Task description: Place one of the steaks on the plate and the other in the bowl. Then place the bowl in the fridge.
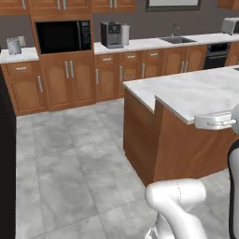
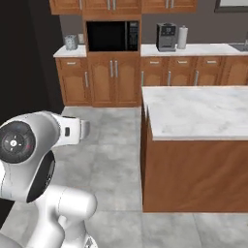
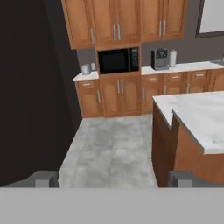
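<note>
Steaks, plate, bowl: whereabouts could not be told from these views; none lay on the part of the island table (image 1: 196, 93) that was in sight.
Claw (image 3: 113, 180): jaws stood wide apart with nothing between them, pointing across the room toward the microwave (image 3: 118, 60).
Arm (image 1: 177, 196): folded up close over the base, level with the island's near corner.
Step in hand (judged): finding and approaching the first steak; no pick-up seemed begun.
How to do it well (judged): keep the jaws wide, keep the arm tucked while the base turns, and bring the meat squarely into the hand view before reaching.
Edges: the island's overhanging pale top and wooden corner stood just beside the arm, the likeliest thing to clip.
Dark mass (image 3: 30, 87): tall, on the left; whether it was the fridge could not be told.
Open room: broad grey tiled floor (image 1: 60, 154) ran bare between island and back table (image 1: 140, 44).
</note>
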Robot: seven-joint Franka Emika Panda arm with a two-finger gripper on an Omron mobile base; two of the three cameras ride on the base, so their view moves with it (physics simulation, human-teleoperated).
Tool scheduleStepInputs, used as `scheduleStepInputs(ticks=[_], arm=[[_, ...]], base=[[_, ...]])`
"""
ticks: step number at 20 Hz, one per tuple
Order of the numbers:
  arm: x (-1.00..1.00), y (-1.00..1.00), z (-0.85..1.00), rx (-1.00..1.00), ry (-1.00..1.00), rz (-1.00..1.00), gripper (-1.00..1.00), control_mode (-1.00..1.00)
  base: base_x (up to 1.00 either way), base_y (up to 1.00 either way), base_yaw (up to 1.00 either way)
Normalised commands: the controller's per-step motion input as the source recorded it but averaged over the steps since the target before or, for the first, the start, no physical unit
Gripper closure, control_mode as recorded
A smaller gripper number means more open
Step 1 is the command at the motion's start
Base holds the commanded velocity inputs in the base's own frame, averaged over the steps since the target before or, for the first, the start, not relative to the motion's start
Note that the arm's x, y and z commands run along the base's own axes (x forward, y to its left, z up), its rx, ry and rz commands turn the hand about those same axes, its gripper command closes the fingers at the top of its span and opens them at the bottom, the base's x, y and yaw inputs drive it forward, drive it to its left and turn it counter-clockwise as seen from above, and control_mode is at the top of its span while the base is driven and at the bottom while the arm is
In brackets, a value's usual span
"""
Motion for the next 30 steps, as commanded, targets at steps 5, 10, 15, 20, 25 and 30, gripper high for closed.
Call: scheduleStepInputs(ticks=[5, 10, 15, 20, 25, 30], arm=[[0.00, 0.00, 0.00, 0.00, 0.00, 0.00, -1.00, 1.00], [0.00, 0.00, 0.00, 0.00, 0.00, 0.00, -1.00, 1.00], [0.00, 0.00, 0.00, 0.00, 0.00, 0.00, -1.00, 1.00], [0.00, 0.00, 0.00, 0.00, 0.00, 0.00, -1.00, 1.00], [0.00, 0.00, 0.00, 0.00, 0.00, 0.00, -1.00, 1.00], [0.00, 0.00, 0.00, 0.00, 0.00, 0.00, -1.00, 1.00]], base=[[1.00, 0.40, 0.00], [1.00, 0.16, -0.08], [1.00, 0.62, -0.10], [1.00, 0.71, -0.11], [1.00, 0.38, -0.26], [1.00, 0.27, -0.37]])
